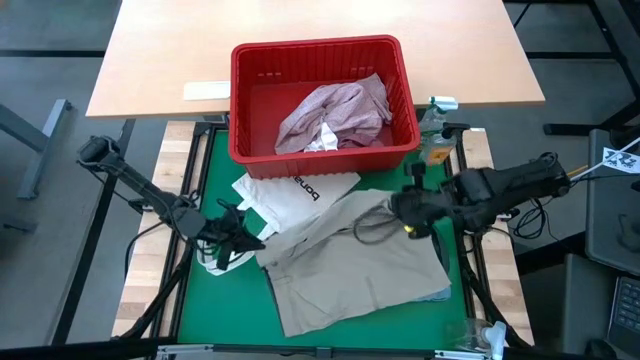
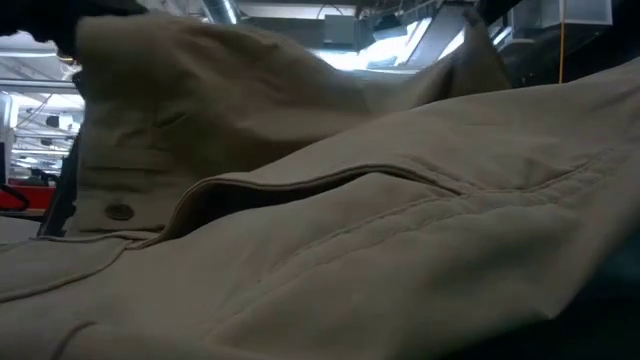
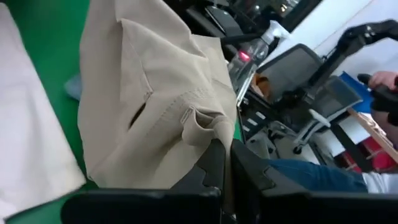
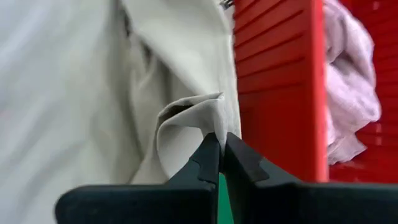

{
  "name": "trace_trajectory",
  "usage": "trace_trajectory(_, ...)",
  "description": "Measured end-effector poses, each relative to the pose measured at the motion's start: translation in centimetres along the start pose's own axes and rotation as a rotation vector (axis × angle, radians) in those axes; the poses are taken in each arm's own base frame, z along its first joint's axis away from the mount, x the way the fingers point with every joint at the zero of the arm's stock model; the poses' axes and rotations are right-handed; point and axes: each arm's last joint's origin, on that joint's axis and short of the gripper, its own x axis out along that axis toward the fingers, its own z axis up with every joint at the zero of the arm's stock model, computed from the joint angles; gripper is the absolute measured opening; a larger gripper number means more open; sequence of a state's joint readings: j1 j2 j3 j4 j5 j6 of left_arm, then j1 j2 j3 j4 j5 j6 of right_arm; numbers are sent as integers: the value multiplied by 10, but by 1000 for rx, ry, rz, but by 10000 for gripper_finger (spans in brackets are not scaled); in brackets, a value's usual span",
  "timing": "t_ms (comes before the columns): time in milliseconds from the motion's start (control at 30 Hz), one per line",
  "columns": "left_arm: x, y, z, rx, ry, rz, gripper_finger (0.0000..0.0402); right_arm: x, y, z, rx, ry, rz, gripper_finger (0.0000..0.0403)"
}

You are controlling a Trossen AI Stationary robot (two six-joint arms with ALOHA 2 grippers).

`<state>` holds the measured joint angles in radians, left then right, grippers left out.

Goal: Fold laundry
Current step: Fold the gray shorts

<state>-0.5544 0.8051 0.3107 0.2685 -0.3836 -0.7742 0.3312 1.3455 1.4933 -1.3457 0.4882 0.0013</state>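
A green mat (image 1: 215,165) covers the work table, with a pale wooden tabletop (image 1: 160,50) behind it at twelve o'clock and a workshop of desks and chairs beyond. The beige trousers (image 1: 355,265) are held up by both grippers over the mat's middle, partly across a white tote bag (image 1: 290,192). At twelve o'clock sits a red basket (image 1: 250,140) holding a mottled pink garment (image 1: 335,112).

The left gripper (image 3: 225,152), at nine o'clock from the trousers, is pinched tight on a fold of their edge. The right gripper (image 4: 221,149), at two o'clock near the basket, is likewise clamped on a bunch of the same cloth.

This looks like the start of a fold: both arms have a hold on opposite edges. The next move likely calls for laying the trousers down folded, keeping the cloth taut, and clearing the tote bag and basket wall.
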Motion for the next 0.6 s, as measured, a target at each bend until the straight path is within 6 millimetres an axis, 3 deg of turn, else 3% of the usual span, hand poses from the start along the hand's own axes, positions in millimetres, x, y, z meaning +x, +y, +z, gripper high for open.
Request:
trace_trajectory(300, 18, -22, -29, 16, 15, -69, 4, -27, 44, -15, 47, 0, 32, 12)
trace_trajectory(600, 77, -77, -54, 137, 148, -85, 4, -49, 75, -31, 180, -16, 87, 12)
